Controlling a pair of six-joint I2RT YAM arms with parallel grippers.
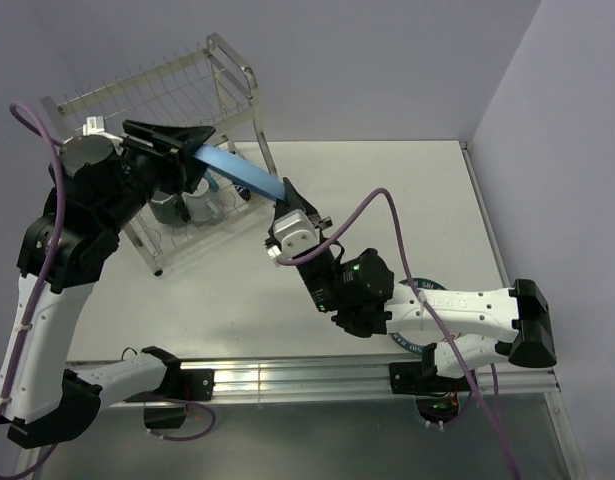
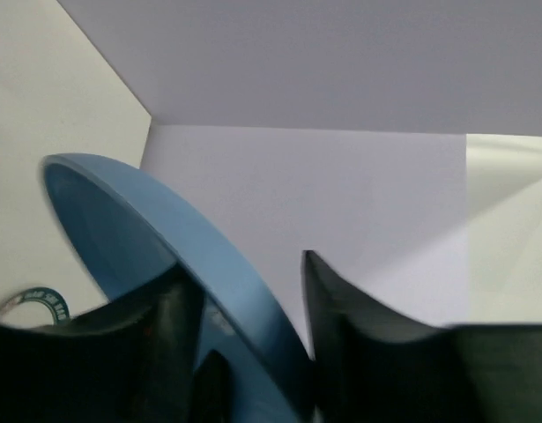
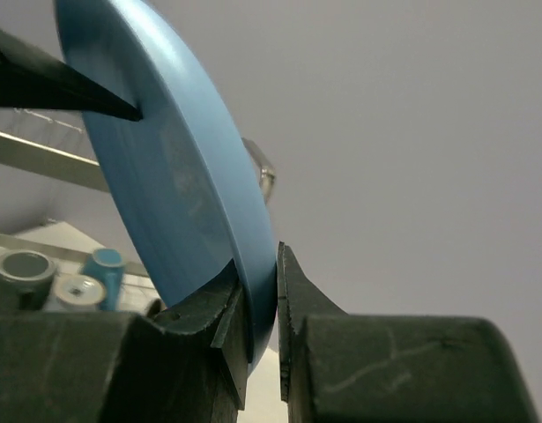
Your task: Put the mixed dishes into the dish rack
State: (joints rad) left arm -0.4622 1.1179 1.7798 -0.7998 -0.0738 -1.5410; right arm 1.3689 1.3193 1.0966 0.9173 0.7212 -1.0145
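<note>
The light-blue plate (image 1: pixel 242 172) (image 2: pixel 165 229) (image 3: pixel 165 176) is held tilted in the air between both hands, just beside the dish rack (image 1: pixel 157 90), above the counter (image 1: pixel 387 190). Its near rim is pinched tight by the right hand (image 1: pixel 287 196) (image 3: pixel 258 260), jaws almost together on it. Its far rim is straddled by the left hand (image 1: pixel 192 150) (image 2: pixel 244 264), jaws part-way apart, with a gap seen beside one finger, so no grip is made there. Mugs (image 1: pixel 172 208) in the rack's lower shelf are largely in view: a dark green one, a whitish one and a blue one. The white plate with dark lettered rim (image 1: pixel 427 290) is largely covered by the right arm.
</note>
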